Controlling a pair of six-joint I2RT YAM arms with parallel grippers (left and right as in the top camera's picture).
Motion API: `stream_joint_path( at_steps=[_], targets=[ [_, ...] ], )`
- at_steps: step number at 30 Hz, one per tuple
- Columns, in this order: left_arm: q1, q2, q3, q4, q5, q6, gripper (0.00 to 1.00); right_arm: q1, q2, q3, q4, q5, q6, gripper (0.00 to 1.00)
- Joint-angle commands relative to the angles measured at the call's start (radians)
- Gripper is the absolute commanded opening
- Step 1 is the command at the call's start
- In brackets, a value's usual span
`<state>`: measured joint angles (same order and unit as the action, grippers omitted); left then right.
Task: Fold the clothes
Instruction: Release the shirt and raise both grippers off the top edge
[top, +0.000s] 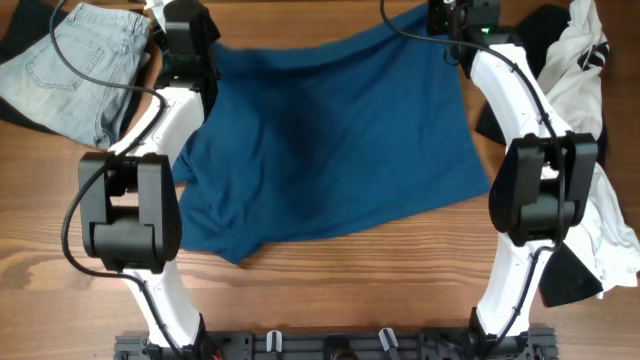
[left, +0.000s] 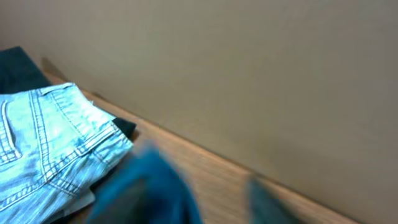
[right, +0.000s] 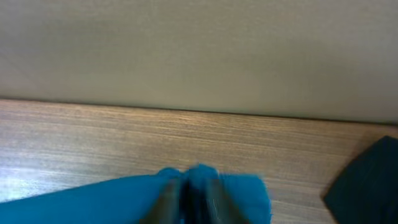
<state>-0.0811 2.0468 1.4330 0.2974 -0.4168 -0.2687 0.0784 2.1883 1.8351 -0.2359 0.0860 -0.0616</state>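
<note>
The clothes (top: 330, 140), a large teal-blue shirt, lie spread and wrinkled across the middle of the table. My left gripper (top: 185, 35) is at the shirt's far left corner. In the left wrist view, which is blurred, the left gripper (left: 199, 205) is open. Teal cloth (left: 149, 186) drapes over one finger, and bare wood shows between the two fingers. My right gripper (top: 452, 22) is at the far right corner. In its wrist view the right gripper (right: 198, 199) has its fingers close together, with the teal cloth (right: 93, 199) bunched around and between them.
Pale-blue jeans (top: 85, 65) lie at the far left on dark cloth (top: 30, 25), close to the left gripper, and the jeans (left: 43, 143) also show in its wrist view. A white garment (top: 585, 60) with black cloth (right: 367, 180) lies along the right edge. A wall stands behind the table.
</note>
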Motion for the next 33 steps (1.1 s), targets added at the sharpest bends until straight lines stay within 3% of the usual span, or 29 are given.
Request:
stream_joint_path(
  at_steps=[1, 2, 15, 21, 33],
  targets=[
    [0.008, 0.043, 0.014, 0.023, 0.002, -0.005, 1.00, -0.004, 0.028, 0.015, 0.011, 0.003, -0.018, 0.92],
    [0.008, 0.051, 0.014, 0.032, 0.002, -0.005, 1.00, -0.004, 0.030, 0.015, 0.011, 0.003, -0.020, 0.99],
    [-0.010, 0.081, 0.014, 0.088, 0.047, -0.028, 1.00, -0.004, 0.037, 0.015, 0.035, 0.018, -0.014, 1.00],
    [-0.063, 0.081, 0.014, 0.079, 0.046, -0.028, 1.00, -0.004, 0.040, 0.015, -0.102, -0.011, -0.001, 0.99],
    [-0.097, 0.069, 0.014, -0.116, 0.046, -0.028, 1.00, -0.001, 0.045, 0.015, -0.280, -0.042, 0.090, 1.00]
  ],
)
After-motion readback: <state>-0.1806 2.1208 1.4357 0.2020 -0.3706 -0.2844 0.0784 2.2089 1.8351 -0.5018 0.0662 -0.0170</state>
